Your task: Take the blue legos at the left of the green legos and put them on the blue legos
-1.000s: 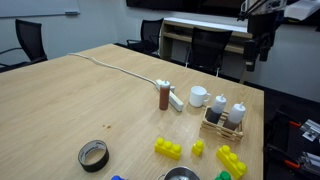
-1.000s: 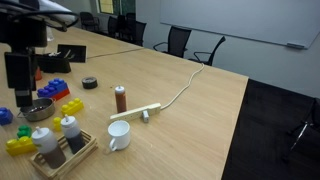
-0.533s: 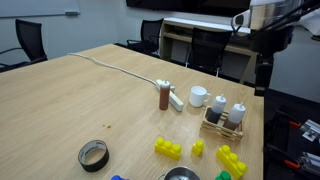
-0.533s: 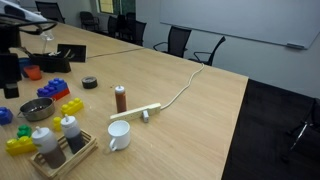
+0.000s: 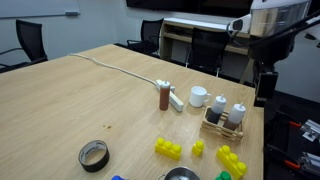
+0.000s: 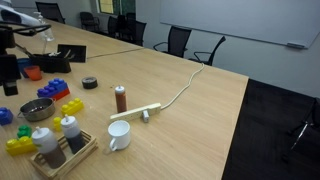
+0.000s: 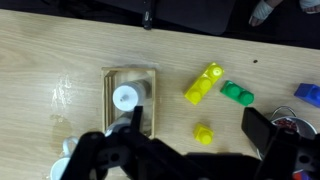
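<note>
In the wrist view a small green lego lies on the wooden table, between a yellow brick and a blue lego at the right edge. A small yellow piece lies below them. My gripper is open and empty, well above the table, over the wooden tray and these bricks. It also shows in both exterior views. A blue lego cluster and another blue piece lie near a metal bowl. The green lego sits at the table's near edge.
A wooden tray with bottles, a white mug, a brown cylinder, a white power strip with cable and a tape roll are on the table. Yellow brick clusters and a red brick lie nearby.
The arm has moved the gripper toward the tray end of the table. Nothing on the table has moved.
</note>
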